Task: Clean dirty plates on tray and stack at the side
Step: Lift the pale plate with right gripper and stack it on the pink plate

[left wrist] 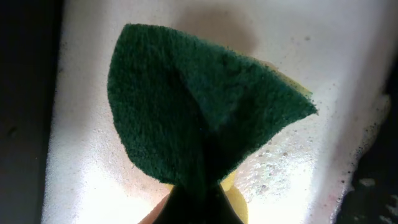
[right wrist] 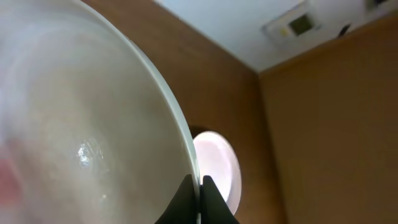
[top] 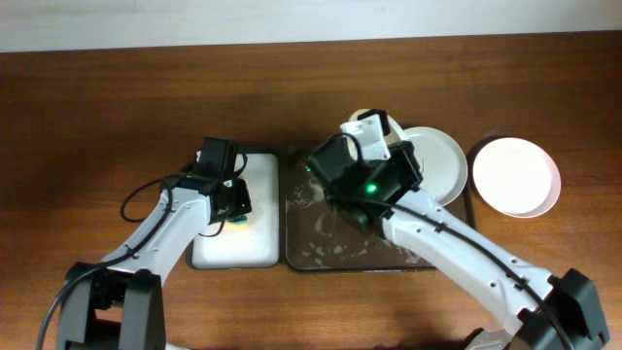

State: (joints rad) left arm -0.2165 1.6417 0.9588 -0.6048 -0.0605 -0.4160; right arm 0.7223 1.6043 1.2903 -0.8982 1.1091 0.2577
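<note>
My right gripper (top: 400, 148) is shut on the rim of a pale mint plate (top: 442, 165) and holds it tilted over the right end of the dark brown tray (top: 335, 248), which has foamy wet spots. In the right wrist view the jaws (right wrist: 200, 186) pinch that plate's edge (right wrist: 93, 124). A pinkish-white plate (top: 515, 175) lies on the table to the right of the tray, and also shows in the right wrist view (right wrist: 219, 163). My left gripper (top: 236, 202) is shut on a green and yellow sponge (left wrist: 199, 106) over the white tray (top: 219, 248). A third plate is not clearly visible.
The white tray (left wrist: 93, 174) lies just left of the dark tray, with its surface wet and foamy under the sponge. The right arm crosses over the dark tray. Bare wooden table (top: 117, 107) surrounds both trays.
</note>
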